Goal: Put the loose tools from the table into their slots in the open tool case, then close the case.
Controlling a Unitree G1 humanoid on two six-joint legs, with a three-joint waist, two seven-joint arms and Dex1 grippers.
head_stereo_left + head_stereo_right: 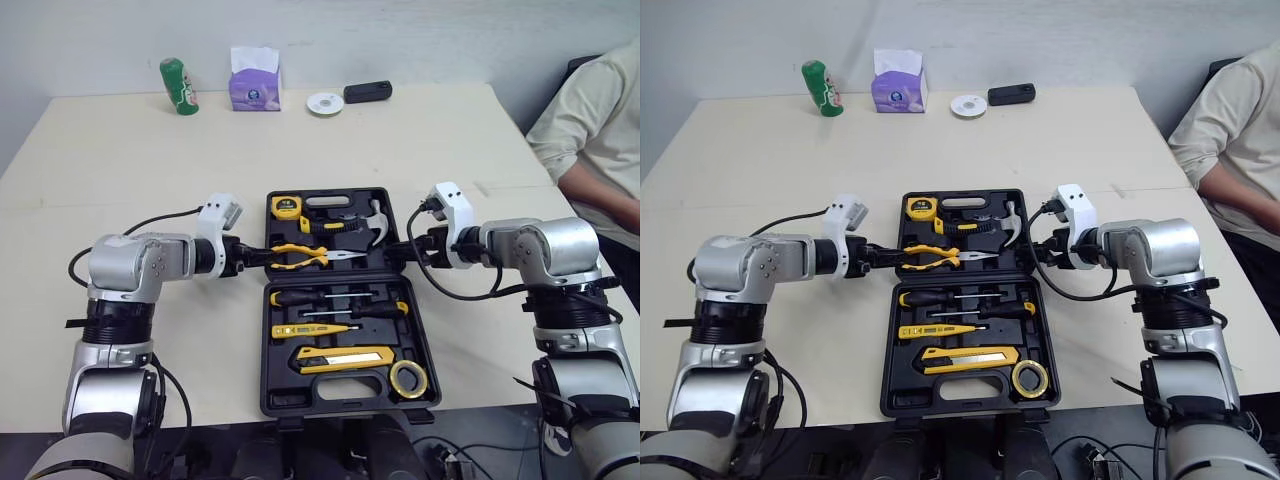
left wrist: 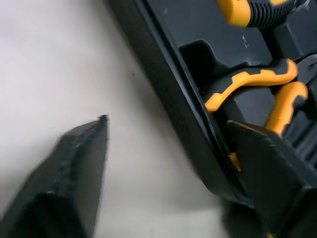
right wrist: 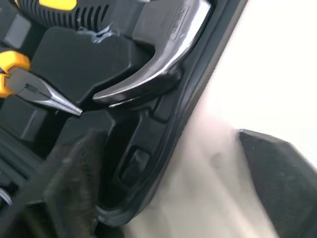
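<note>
Tool case (image 1: pixel 300 400): you have it lying open on the table (image 1: pixel 120 180).
Far half: tape measure (image 1: pixel 286 207), hammer (image 1: pixel 370 225), pliers (image 1: pixel 300 257).
Near half: screwdrivers (image 1: pixel 335 300), utility knife (image 1: pixel 345 358), tape roll (image 1: pixel 408 378).
Left gripper (image 1: pixel 262 257): fingers spread, straddling the case's left rim.
Right gripper (image 1: pixel 398 250): fingers spread, straddling its right rim.

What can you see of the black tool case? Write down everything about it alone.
The tool case is black moulded plastic, lying open and flat on the beige table, its two halves joined across the middle. The far half holds a tape measure, hammer and pliers. The near half holds screwdrivers, a utility knife and a tape roll. The left gripper and right gripper, both open, straddle the far half's side walls.
</note>
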